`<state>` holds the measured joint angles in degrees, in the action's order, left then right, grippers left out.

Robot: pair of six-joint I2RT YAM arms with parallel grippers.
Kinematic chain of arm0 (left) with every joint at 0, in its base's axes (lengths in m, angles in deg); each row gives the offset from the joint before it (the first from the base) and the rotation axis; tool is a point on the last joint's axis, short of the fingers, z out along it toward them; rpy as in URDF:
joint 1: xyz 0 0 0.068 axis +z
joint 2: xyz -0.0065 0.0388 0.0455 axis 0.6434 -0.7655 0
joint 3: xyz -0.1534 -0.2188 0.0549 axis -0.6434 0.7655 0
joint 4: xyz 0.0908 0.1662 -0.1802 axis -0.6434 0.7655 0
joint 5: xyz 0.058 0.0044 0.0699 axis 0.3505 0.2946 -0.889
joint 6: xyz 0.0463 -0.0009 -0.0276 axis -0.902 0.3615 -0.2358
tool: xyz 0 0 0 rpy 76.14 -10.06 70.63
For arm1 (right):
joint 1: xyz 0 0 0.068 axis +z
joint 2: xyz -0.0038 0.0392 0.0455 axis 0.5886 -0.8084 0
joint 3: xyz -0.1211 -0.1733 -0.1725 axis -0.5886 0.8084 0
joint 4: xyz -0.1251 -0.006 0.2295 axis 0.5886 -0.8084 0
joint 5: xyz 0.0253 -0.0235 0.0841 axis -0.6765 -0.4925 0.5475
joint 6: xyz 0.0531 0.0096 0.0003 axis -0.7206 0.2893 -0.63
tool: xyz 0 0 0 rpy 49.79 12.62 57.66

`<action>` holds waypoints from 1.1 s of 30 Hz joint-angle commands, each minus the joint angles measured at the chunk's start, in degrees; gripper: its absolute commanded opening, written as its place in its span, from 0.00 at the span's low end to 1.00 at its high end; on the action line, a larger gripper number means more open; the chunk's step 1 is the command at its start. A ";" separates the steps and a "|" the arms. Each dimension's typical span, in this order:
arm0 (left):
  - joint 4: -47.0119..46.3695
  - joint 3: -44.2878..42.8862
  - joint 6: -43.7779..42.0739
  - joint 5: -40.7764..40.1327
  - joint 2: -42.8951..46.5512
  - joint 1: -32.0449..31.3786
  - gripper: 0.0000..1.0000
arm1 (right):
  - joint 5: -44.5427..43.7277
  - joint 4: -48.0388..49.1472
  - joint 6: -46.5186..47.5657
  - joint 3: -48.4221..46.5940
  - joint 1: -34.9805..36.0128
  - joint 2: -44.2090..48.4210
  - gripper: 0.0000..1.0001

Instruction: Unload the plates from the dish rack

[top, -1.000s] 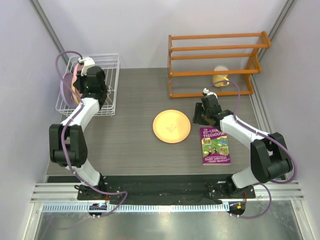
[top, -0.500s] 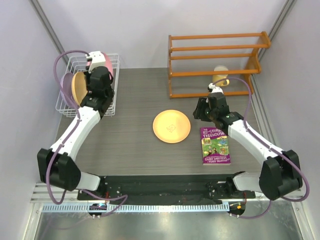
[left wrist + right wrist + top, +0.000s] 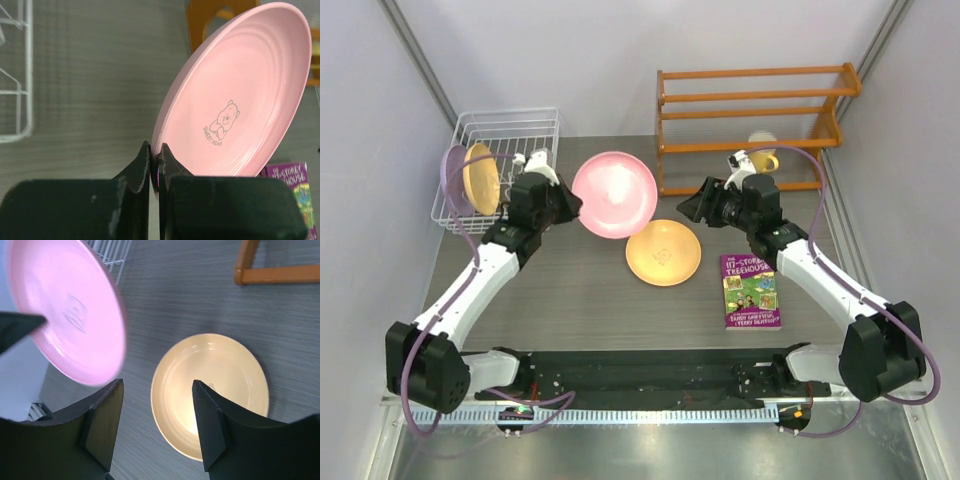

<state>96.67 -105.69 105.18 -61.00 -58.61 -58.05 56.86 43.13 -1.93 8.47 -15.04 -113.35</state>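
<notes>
The pink plate (image 3: 70, 310) is smeared with blur, upper left of the right wrist view, top clipped by the frame. Left wrist view: dish rack (image 3: 28, 65) runs off the left edge, purple book (image 3: 295, 195) off the lower right.

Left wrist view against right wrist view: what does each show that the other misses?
Only left wrist: the legible bear print on the pink plate, whose rim the left jaws pinch, and a corner of the purple book. Only right wrist: the orange-yellow plate flat on the table, framed by the open right jaws. Both: the pink plate, white dish rack, orange shelf, table.
</notes>
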 commanded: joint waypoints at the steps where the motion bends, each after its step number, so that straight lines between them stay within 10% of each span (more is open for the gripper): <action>1: -3.74 4.08 7.04 7.28 1.96 -3.69 0.00 | 4.78 9.61 -3.75 -0.46 0.52 -1.88 0.63; 12: -7.52 10.34 10.73 6.04 4.69 -7.93 0.00 | 3.29 9.71 -2.97 -1.86 3.33 -7.69 0.59; 17: -6.99 9.99 10.29 5.60 5.04 -7.93 0.00 | -1.11 4.61 0.11 -3.18 4.47 -9.10 0.06; 20: -6.90 10.25 10.29 4.47 5.48 -7.93 0.01 | -3.30 3.02 1.78 -2.83 4.56 -8.13 0.01; 25: -4.10 10.42 7.93 -1.76 5.66 -7.93 0.70 | -8.40 -0.83 3.71 -2.48 4.56 -5.06 0.01; 33: 3.38 11.65 1.95 -20.58 11.70 -7.93 0.89 | -14.20 -6.30 6.26 -2.66 4.47 -5.58 0.01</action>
<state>97.57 -94.68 111.41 -70.46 -51.93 -65.92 46.34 37.84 2.83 7.72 -10.41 -120.13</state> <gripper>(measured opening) 0.893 0.063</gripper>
